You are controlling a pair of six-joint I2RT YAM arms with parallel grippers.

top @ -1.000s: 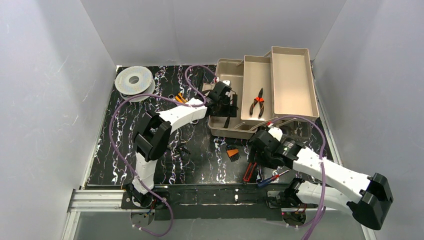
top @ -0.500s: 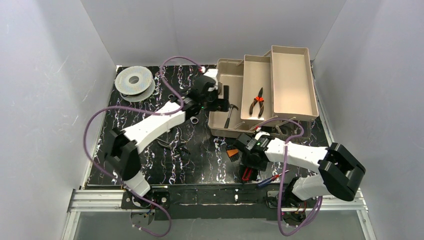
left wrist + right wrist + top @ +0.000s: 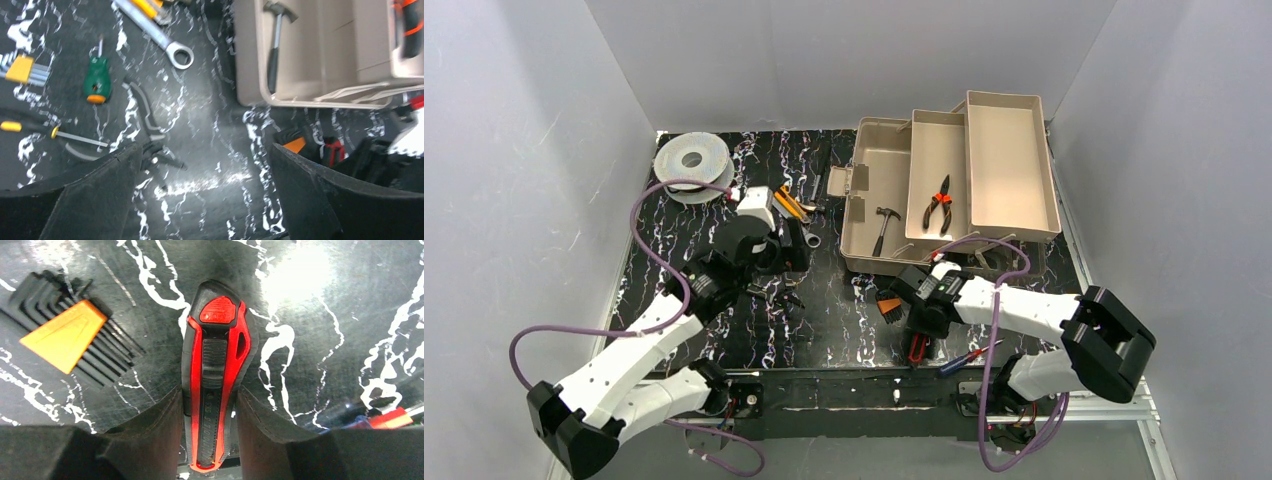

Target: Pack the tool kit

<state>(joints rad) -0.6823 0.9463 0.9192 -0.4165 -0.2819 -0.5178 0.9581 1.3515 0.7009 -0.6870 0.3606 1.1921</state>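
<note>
The tool kit (image 3: 1009,165) is a beige box standing open at the back right, trays folded out. A hammer (image 3: 882,228) lies in its bottom and orange-handled pliers (image 3: 939,203) in the middle tray. My left gripper (image 3: 790,252) is open and empty over the mat left of the box; in the left wrist view (image 3: 205,150) its fingers (image 3: 100,195) straddle bare mat, with the box (image 3: 320,75) ahead on the right. My right gripper (image 3: 919,325) is shut on a red-and-black utility knife (image 3: 214,365) that lies on the mat near the front edge.
Loose tools lie left of the box: a wrench (image 3: 162,40), a green screwdriver (image 3: 97,80), a yellow hex-key set (image 3: 20,70), a thin screwdriver (image 3: 50,132) and black pliers (image 3: 155,155). An orange hex-key set (image 3: 65,337) sits beside the knife. A grey spool (image 3: 692,162) stands back left.
My left gripper let go of the hammer in the box and has swung back left over the mat. My right gripper came down onto the utility knife and closed on it.
</note>
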